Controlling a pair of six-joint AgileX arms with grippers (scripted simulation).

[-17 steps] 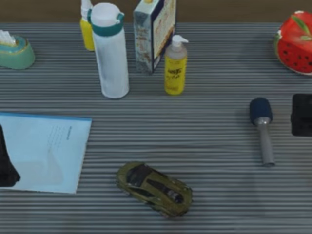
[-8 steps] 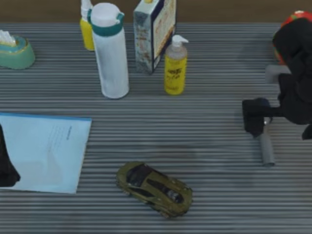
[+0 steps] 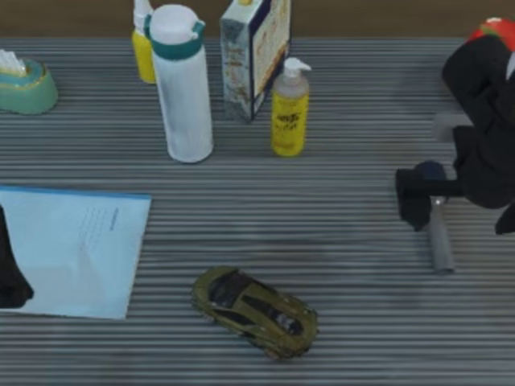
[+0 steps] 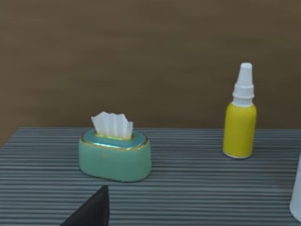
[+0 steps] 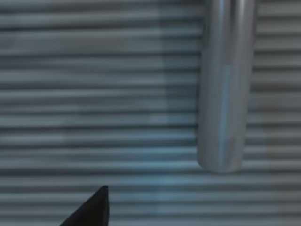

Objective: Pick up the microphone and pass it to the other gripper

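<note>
The microphone (image 3: 439,241) lies on the striped table at the right, its grey handle pointing toward the front edge. Its navy head (image 3: 431,170) is mostly covered by my right gripper (image 3: 451,201), which hovers over the head end, open, with one black finger (image 3: 414,199) just left of the mic. In the right wrist view the grey handle (image 5: 225,94) runs below the camera and one fingertip (image 5: 94,209) shows beside it, not touching. My left gripper (image 3: 10,277), the other gripper, stays parked at the table's left edge, open.
A yellow pump bottle (image 3: 290,108), a carton (image 3: 253,52), a white bottle with a teal cap (image 3: 183,84) and a yellow dropper bottle (image 3: 143,44) stand at the back. A tissue box (image 3: 24,84), a blue booklet (image 3: 72,249), a toy car (image 3: 255,312) and a red watermelon-shaped object (image 3: 492,30) lie around.
My right arm has come in from the right edge over the microphone's head, then shifted slightly left. The microphone and left arm have not moved.
</note>
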